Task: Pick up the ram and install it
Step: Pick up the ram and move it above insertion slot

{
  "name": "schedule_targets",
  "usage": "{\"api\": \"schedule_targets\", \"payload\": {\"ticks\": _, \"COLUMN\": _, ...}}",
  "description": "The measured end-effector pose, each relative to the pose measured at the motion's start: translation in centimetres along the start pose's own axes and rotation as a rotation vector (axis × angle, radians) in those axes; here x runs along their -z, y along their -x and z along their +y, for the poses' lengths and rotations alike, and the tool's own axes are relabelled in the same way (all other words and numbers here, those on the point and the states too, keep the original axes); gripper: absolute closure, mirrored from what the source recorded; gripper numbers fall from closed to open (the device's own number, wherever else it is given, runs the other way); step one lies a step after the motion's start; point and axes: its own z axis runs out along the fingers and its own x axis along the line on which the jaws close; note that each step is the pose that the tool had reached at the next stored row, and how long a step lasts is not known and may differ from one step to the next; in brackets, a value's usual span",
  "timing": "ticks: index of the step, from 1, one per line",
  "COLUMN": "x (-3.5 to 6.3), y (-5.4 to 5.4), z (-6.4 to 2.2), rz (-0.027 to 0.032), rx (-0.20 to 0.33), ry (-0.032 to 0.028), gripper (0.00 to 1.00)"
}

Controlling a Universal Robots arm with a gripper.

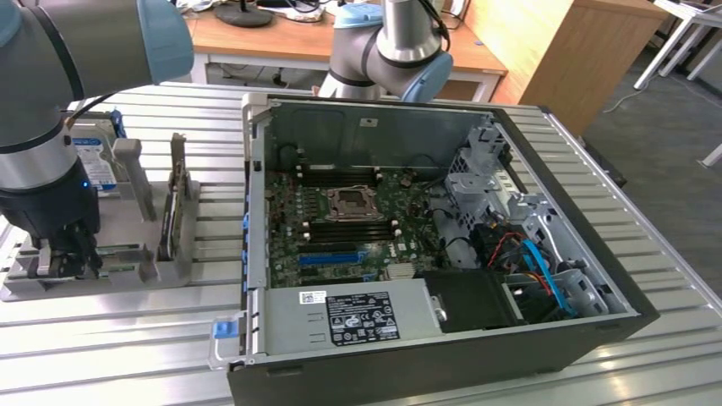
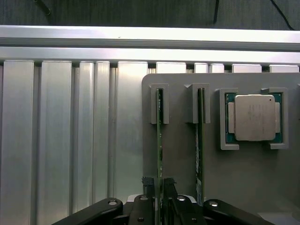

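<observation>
Your fingers [image 2: 148, 186] stand narrowly parted, one on each side of the ram [image 2: 160, 136] — straddling it, not visibly clamping. The ram stands on edge in the grey holder [image 2: 183, 154], in the slot nearest the holder's edge, and its long axis runs straight away from the fingers. A second stick [image 2: 200, 140] fills the next slot. Whether the pads touch the board is hard to make out — the fingers hide the ram's near end.

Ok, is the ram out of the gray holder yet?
No, the ram stands on edge in its slot in the gray holder, with the gripper down around it.
</observation>
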Motion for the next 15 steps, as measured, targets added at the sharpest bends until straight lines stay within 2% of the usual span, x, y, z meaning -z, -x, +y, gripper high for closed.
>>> {"api": "schedule_targets", "payload": {"ticks": 1, "x": 0.0, "y": 0.0, "z": 0.0, "rz": 0.0, "rx": 0.0, "ry": 0.0, "gripper": 0.79}}
{"api": "schedule_targets", "payload": {"ticks": 15, "x": -0.08, "y": 0.0, "z": 0.0, "rz": 0.0001, "rx": 0.0, "ry": 0.0, "gripper": 0.79}}
